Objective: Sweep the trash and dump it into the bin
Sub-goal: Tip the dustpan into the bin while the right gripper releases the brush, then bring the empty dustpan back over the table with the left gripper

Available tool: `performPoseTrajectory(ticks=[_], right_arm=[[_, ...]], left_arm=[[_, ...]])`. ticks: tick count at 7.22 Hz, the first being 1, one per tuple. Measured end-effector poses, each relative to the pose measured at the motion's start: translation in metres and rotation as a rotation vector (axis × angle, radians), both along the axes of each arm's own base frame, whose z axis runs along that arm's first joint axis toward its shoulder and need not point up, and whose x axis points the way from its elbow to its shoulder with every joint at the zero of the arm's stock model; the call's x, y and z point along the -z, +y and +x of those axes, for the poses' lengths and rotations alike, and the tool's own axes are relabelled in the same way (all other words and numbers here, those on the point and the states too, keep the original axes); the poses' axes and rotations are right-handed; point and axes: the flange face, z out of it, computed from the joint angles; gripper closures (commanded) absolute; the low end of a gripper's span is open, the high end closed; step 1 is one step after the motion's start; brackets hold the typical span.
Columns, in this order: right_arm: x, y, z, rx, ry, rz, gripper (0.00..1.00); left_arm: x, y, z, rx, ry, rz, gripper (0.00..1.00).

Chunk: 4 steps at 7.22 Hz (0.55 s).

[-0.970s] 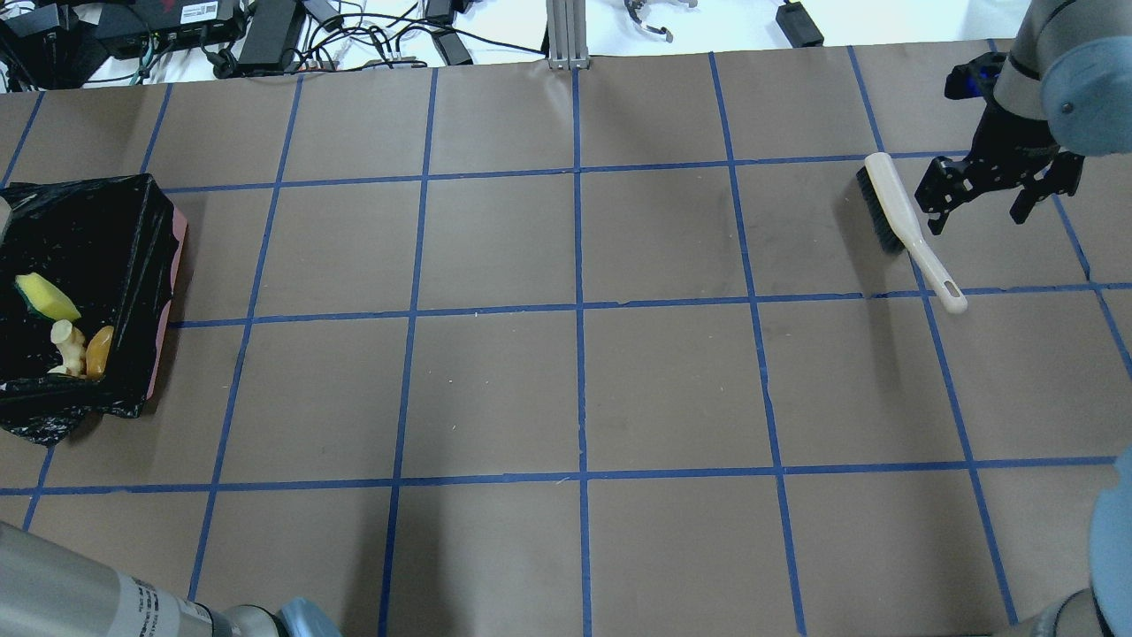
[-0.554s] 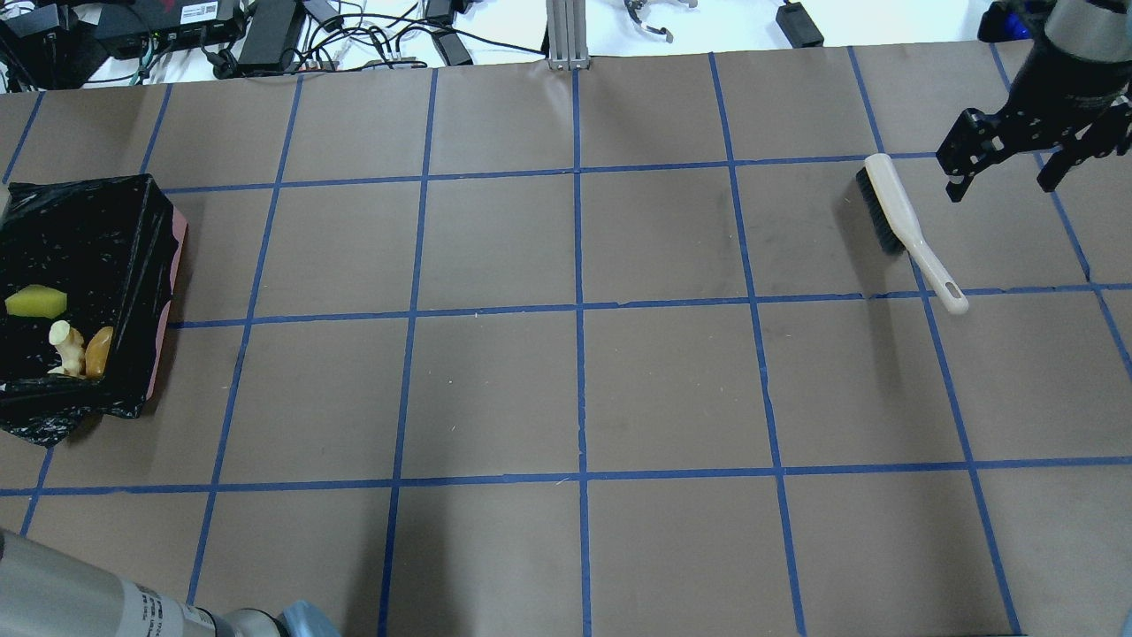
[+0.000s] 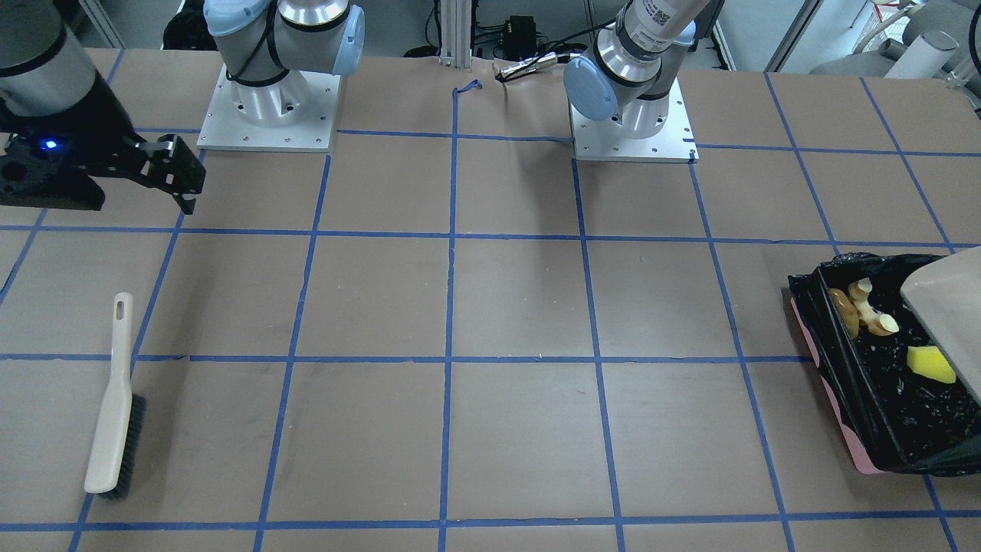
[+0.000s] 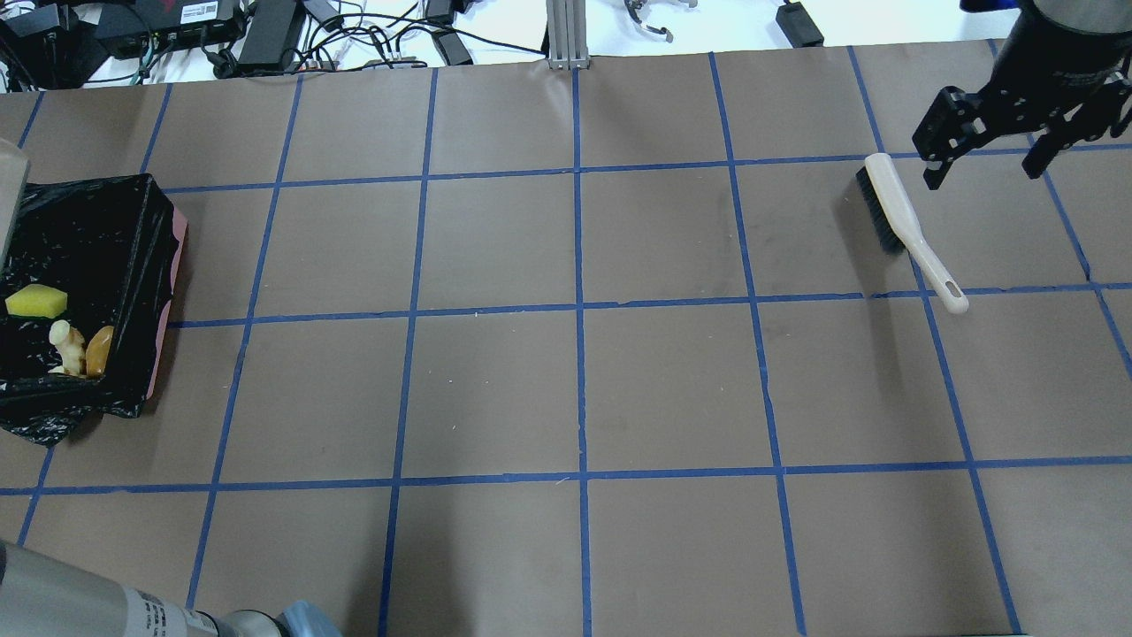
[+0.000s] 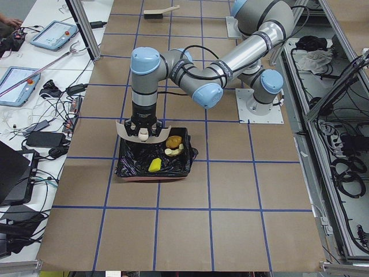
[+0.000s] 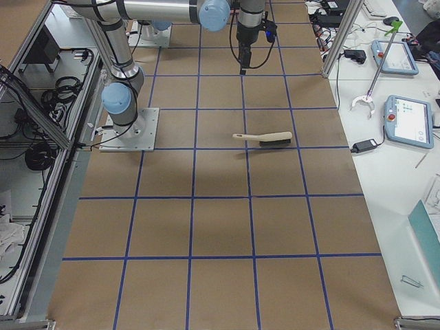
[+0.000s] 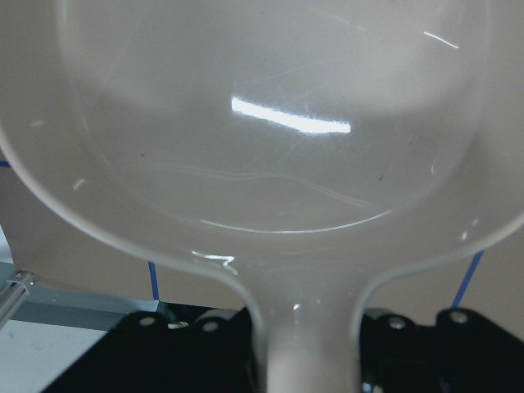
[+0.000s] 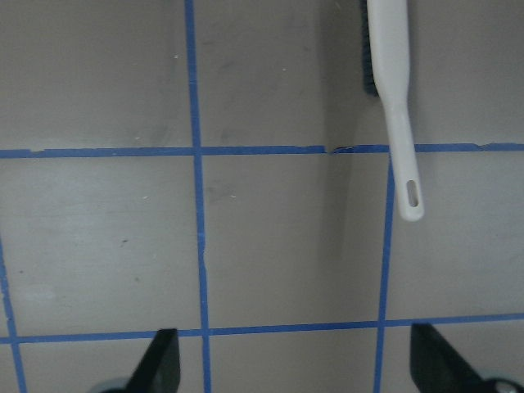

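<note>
1. The bin, a pink container lined with a crinkled black bag, stands at the end of the table on the robot's left.
2. All the trash lies inside it on the bag. The yellow sponge lies by itself. The pale curved knobby scrap and the glossy yellow-brown potato-like lump lie side by side, touching, near one corner.
3. The left arm reaches out over the bin with its wrist pointing down at a slight tilt. The left gripper is clamped on the handle of the beige dustpan, which hangs above the outer side of the bin, clear of the trash below it.
4. The right arm is at the opposite end of the table, raised above the surface. The right gripper points down with its fingers spread wide and nothing between them.
5. The brush lies flat on the table near the right gripper but apart from it, bristles to one side.
6. The trash lies just below the left gripper and well apart from the right gripper.
</note>
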Motion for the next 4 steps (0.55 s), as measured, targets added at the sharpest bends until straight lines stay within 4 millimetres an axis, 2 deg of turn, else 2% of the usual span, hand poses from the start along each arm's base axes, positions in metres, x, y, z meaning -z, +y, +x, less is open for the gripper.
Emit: performPoseTrajectory(ticks=[2, 4], right_arm=[[-0.005, 0.014, 0.054, 0.027, -0.024, -0.022, 0.0], [-0.011, 0.017, 0.075, 0.031, -0.037, -0.076, 0.0]], left_arm=[[0.013, -0.029, -0.05, 0.018, 0.152, -0.065, 1.0], [0.047, -0.059, -0.117, 0.001, 0.288, -0.059, 1.0]])
